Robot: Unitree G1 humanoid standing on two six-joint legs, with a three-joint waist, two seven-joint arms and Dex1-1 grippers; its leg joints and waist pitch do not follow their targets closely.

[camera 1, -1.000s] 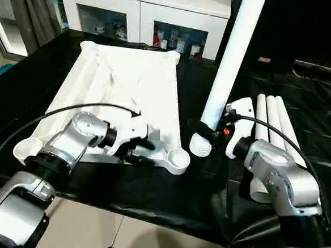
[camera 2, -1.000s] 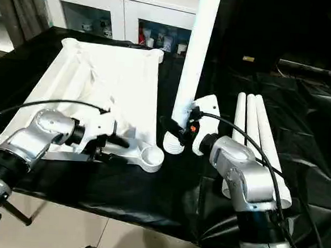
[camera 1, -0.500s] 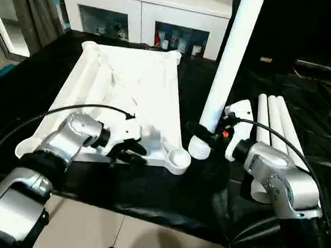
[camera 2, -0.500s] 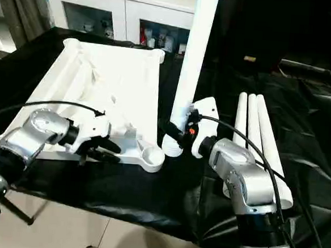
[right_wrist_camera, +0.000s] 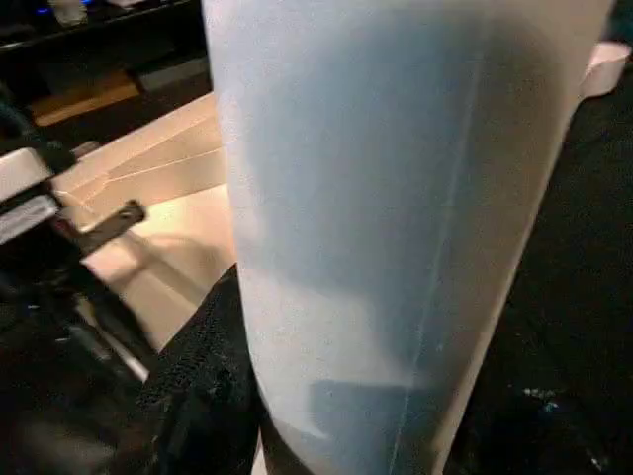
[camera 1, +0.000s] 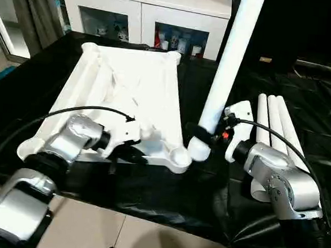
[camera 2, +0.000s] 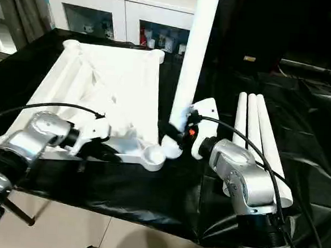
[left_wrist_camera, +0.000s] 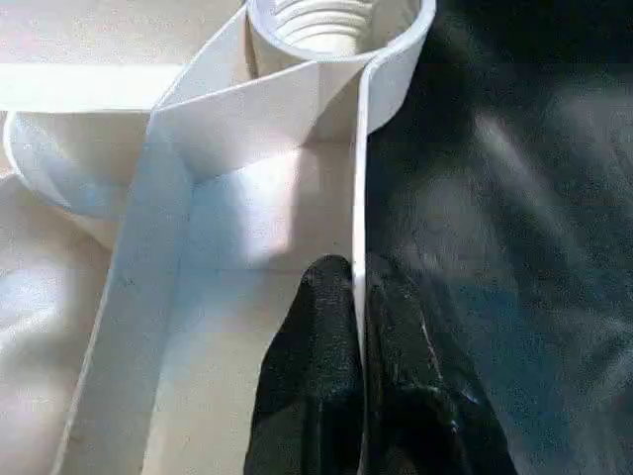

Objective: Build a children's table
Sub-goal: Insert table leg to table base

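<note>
The white tabletop lies underside up on the black-covered table, ribs showing. My left gripper is shut on the thin wall of its near rim, a little left of the near-right corner socket. My right gripper is shut on a long white leg near its lower end. The leg stands nearly upright, leaning slightly to the right. Its ribbed bottom end sits right beside that socket, at its right side. In the right wrist view the leg stands close between the black fingers.
Three more white legs lie side by side on the black cloth to the right, behind my right forearm. A white glass-doored cabinet stands beyond the table. The table's front edge runs just below my arms, with tiled floor beneath.
My left gripper has closed on the tabletop's near rim wall. The held leg's bottom end has shifted left, closer to the corner socket.
</note>
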